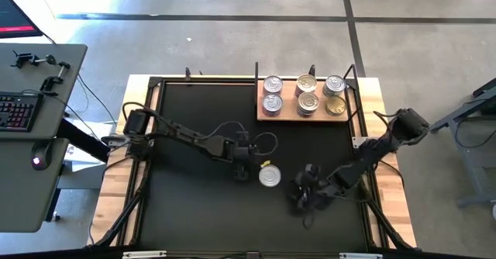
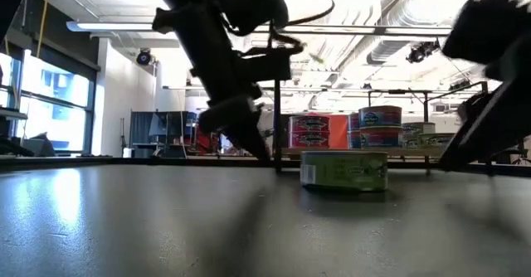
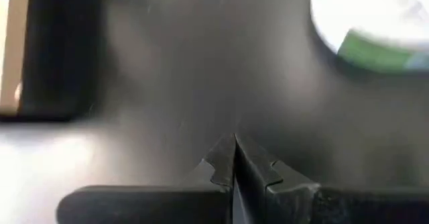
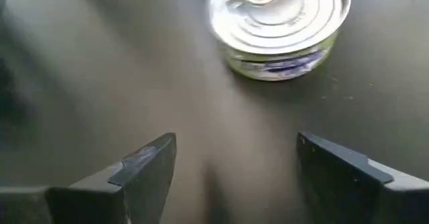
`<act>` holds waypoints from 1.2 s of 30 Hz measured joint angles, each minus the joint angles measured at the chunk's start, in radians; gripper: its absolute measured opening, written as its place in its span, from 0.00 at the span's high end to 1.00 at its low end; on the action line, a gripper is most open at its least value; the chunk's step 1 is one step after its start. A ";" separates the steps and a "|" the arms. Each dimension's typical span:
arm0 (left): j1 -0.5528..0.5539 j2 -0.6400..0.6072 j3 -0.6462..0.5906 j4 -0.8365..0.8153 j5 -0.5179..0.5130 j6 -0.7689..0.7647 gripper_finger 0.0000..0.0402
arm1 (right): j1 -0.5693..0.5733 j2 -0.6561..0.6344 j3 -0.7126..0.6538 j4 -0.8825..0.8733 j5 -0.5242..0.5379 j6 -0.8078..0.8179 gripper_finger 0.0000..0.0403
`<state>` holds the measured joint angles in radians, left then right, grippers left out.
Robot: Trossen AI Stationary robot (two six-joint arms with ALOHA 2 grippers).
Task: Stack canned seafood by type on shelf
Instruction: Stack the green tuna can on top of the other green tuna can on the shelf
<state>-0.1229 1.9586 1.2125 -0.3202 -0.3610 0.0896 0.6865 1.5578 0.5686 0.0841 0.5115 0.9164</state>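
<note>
Lone can [image 1: 269, 176] lay on black worktop [image 1: 194, 212], between both tools. Left tool [image 1: 242, 171] closed, empty, just beside can. Right tool [image 1: 302, 188] wide open, empty, near can. Other cans [image 1: 308, 104] sat on shelf [image 1: 265, 115].

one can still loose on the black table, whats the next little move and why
Probably ease the right gripper forward until its open fingers straddle the loose silver-topped round tin with the green label, then close. That tin stands upright on the black table, apart from the others on the light-brown wooden shelf board. The left gripper is shut beside it, holding nothing.
</note>
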 joint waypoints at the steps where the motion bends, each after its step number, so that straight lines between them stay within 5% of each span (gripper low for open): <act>1: 0.002 -0.010 0.000 -0.035 -0.008 -0.005 1.00 | 0.019 0.000 0.000 0.003 0.028 -0.002 0.26; 5: 0.000 -0.015 0.000 -0.060 0.003 -0.008 1.00 | 0.061 0.007 0.000 -0.003 0.165 -0.054 0.26; 12: -0.086 -0.015 -0.037 0.097 0.066 0.043 1.00 | 0.016 0.008 0.000 -0.005 0.186 -0.443 0.26; 19: -0.168 -0.015 -0.056 0.369 0.074 0.111 1.00 | -0.038 0.008 0.000 -0.005 0.189 -0.373 0.26; 23: -0.171 -0.016 -0.056 0.464 0.218 0.195 0.95 | -0.040 0.008 0.000 -0.005 0.188 -0.329 0.26; 30: -0.126 -0.016 -0.056 0.410 0.312 0.282 0.79 | -0.040 0.008 -0.001 -0.005 0.188 -0.288 0.26; 36: -0.106 -0.016 -0.056 0.378 0.390 0.409 0.77 | -0.038 0.008 -0.001 0.027 0.189 -0.287 0.26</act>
<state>-0.2291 1.9430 1.1564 0.0582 0.0286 0.4984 0.6487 1.5658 0.5678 0.1112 0.7003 0.6291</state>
